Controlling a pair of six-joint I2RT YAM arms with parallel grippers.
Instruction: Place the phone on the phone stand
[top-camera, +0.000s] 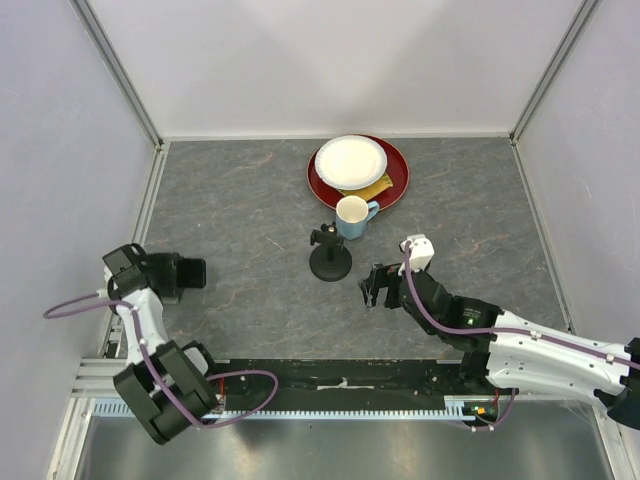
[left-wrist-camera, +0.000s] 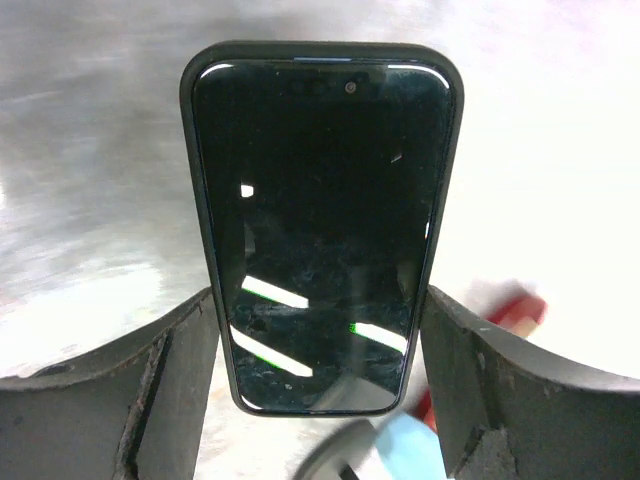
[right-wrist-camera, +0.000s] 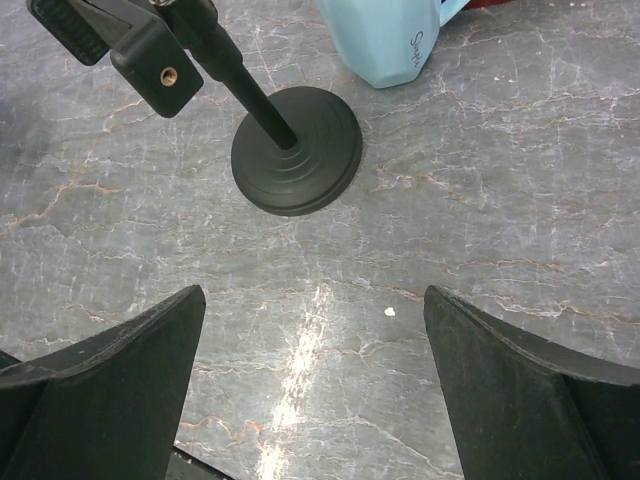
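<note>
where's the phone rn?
Left wrist view: the phone is held in the left gripper. In the top view that's at the left side of the table, well left of the phone stand.

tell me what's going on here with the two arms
The left gripper is closed on the phone, holding it by its long edges over the left side of the table, well away from the phone stand. The stand sits mid-table with nothing on it, next to a blue mug. The right gripper hangs open just to the right of the stand's base, holding nothing. The phone is not on the stand yet.
</note>
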